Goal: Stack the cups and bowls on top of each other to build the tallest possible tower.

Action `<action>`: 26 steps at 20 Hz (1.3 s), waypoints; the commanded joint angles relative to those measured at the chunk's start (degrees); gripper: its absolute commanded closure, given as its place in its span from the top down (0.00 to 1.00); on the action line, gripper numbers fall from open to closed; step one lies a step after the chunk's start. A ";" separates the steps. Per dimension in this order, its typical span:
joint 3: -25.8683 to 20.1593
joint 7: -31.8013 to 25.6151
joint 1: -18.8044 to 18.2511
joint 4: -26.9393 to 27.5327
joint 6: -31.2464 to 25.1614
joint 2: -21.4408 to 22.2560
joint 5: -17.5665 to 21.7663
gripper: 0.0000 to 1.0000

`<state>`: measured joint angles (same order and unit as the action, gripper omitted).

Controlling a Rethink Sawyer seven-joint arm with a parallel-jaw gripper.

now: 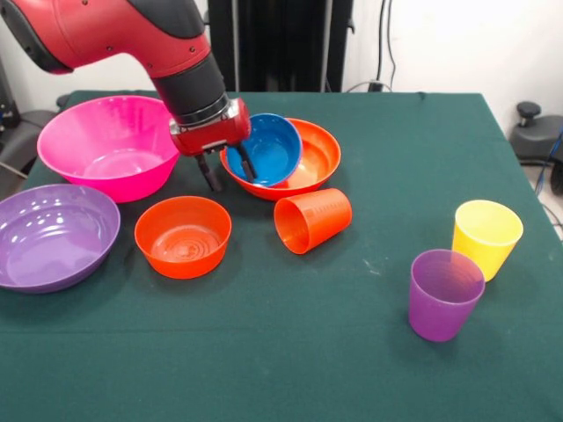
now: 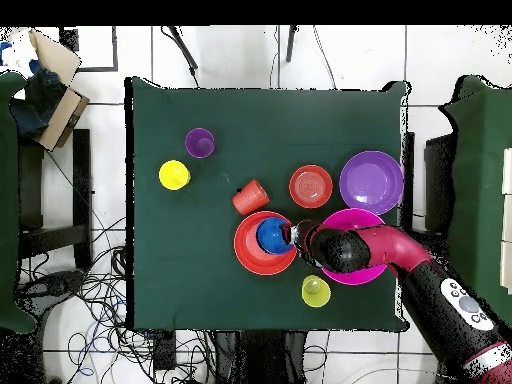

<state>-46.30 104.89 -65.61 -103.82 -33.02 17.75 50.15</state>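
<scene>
Fingers straddling its tilted rim, the pincer (image 1: 227, 172) stands open at the blue bowl (image 1: 266, 147) inside the wide orange bowl (image 1: 310, 158) at bench centre; next, leave it there and rise clear.

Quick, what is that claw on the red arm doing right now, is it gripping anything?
Gripper: jaws open astride the rim of the blue bowl, which sits tilted inside the wide orange bowl.
</scene>
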 commanded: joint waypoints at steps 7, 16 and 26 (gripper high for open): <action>3.64 -14.71 1.03 -5.17 -1.11 1.29 7.41 1.00; 5.46 -9.21 3.07 -7.36 1.92 1.35 10.90 1.00; 6.53 -11.75 2.50 -2.47 2.75 -4.87 13.43 1.00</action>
<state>-43.41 104.89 -65.18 -110.25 -32.02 18.59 57.15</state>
